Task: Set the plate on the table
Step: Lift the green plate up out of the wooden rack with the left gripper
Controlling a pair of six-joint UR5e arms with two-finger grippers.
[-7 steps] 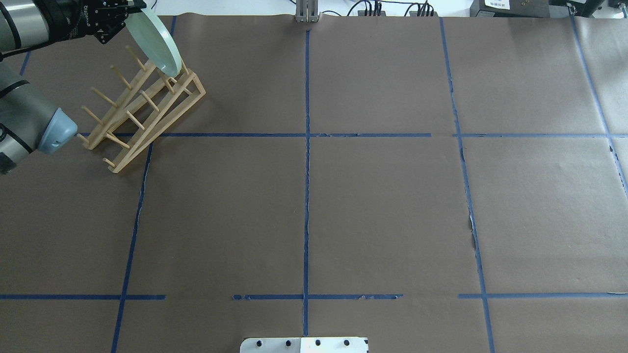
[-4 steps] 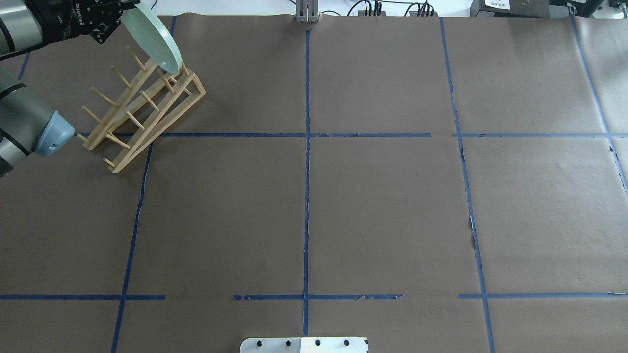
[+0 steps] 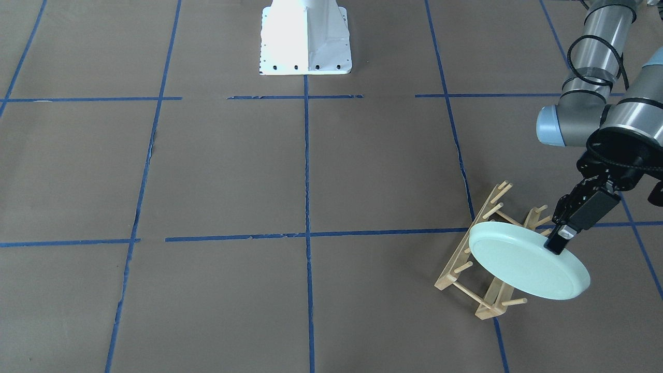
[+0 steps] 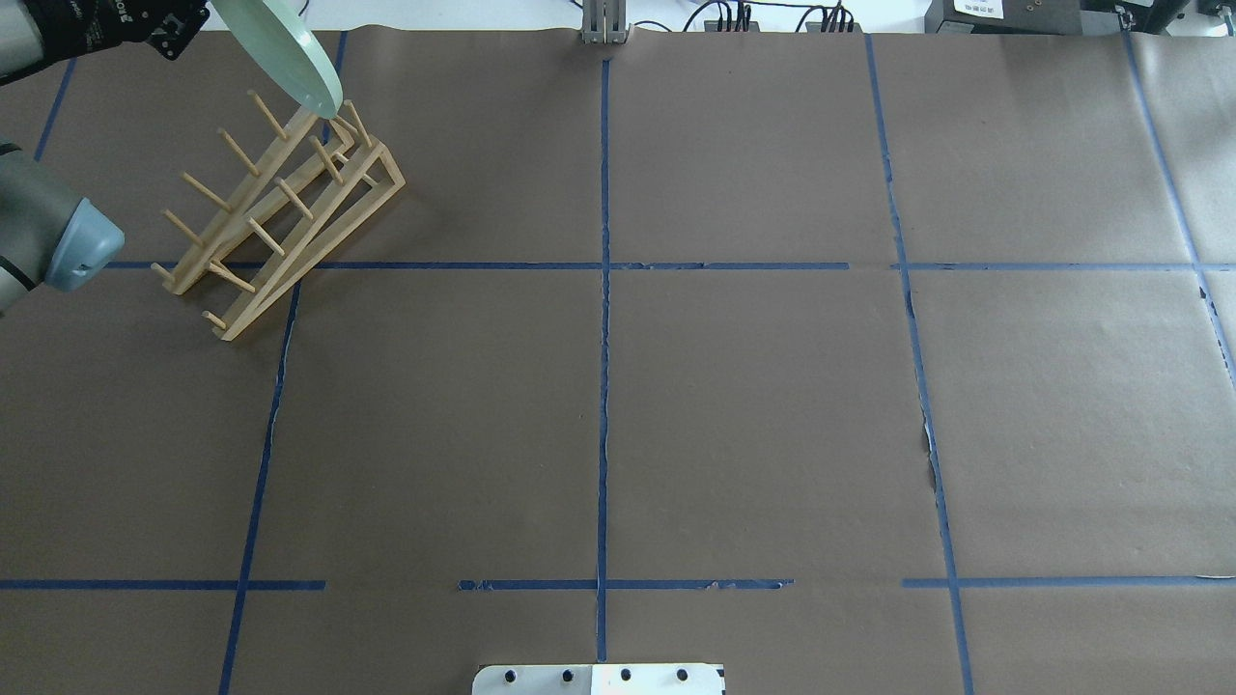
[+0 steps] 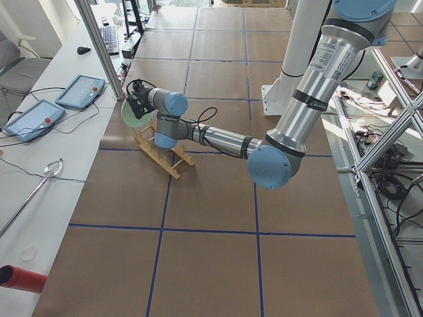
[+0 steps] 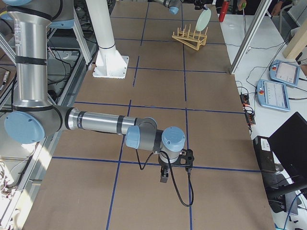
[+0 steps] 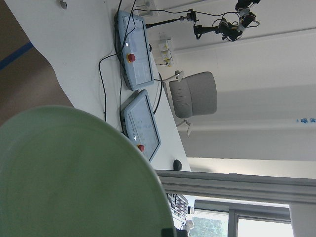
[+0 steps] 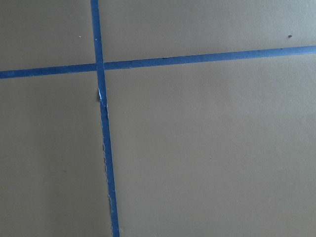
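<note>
The pale mint-green plate [image 3: 523, 264] hangs tilted on edge over the far end of the wooden peg rack [image 3: 456, 265], above the brown-paper table [image 3: 217, 171]. My left gripper [image 3: 562, 239] is shut on the plate's upper rim. In the overhead view the plate [image 4: 285, 53] sits at the top left, its lower edge over the rack's [image 4: 290, 208] last pegs. It fills the lower left of the left wrist view [image 7: 69, 173]. My right gripper [image 6: 164, 178] hangs low over the table far from the rack, and I cannot tell whether it is open or shut.
The white robot base [image 3: 305, 36] stands at the table's near-robot edge. Beyond the rack is a white bench with two teach pendants [image 5: 79, 91] and an aluminium frame post [image 5: 99, 46]. Blue tape lines [image 4: 604, 386] divide the table.
The left gripper has lifted the plate up out of the rack's pegs and drawn it toward the far left. The left arm's elbow has pulled back to the left. The rack has not moved.
</note>
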